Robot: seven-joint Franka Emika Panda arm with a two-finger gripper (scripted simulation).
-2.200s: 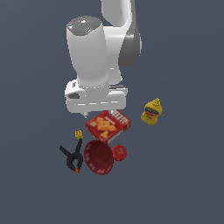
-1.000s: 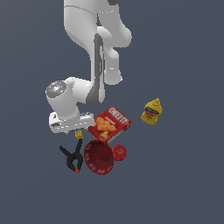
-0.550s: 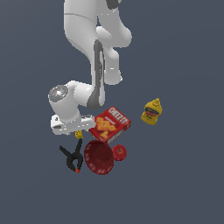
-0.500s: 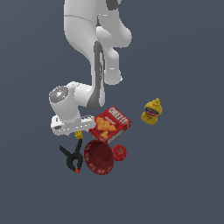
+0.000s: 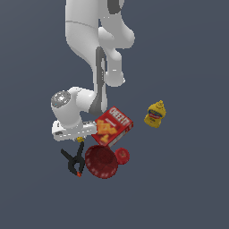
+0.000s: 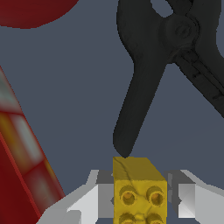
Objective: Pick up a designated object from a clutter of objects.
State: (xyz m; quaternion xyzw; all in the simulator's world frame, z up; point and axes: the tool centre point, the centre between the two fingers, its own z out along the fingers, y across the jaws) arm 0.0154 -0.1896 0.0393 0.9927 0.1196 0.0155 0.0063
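Note:
The tiny yellow piece (image 6: pixel 140 192), a studded block, sits on the floor between my gripper's (image 6: pixel 140 200) two fingers, whose pads lie against its two sides. In the exterior view only a yellow speck of the piece (image 5: pixel 80 139) shows under my lowered gripper (image 5: pixel 80 137). It lies between the black spring clamp (image 5: pixel 74 160) and the red Cheez-It box (image 5: pixel 112 126). In the wrist view the clamp's handle tip (image 6: pixel 131 131) ends just beyond the piece.
The red ribbed bowl (image 5: pixel 102 162) and a small red round item (image 5: pixel 122 155) sit close by, below the box. The yellow mustard bottle (image 5: pixel 155 114) stands apart on the exterior view's right. The box edge (image 6: pixel 22 166) and bowl rim (image 6: pixel 30 11) show in the wrist view.
The arm came down from high above the clutter to floor level over the yellow piece. In the last half second the hand has barely moved.

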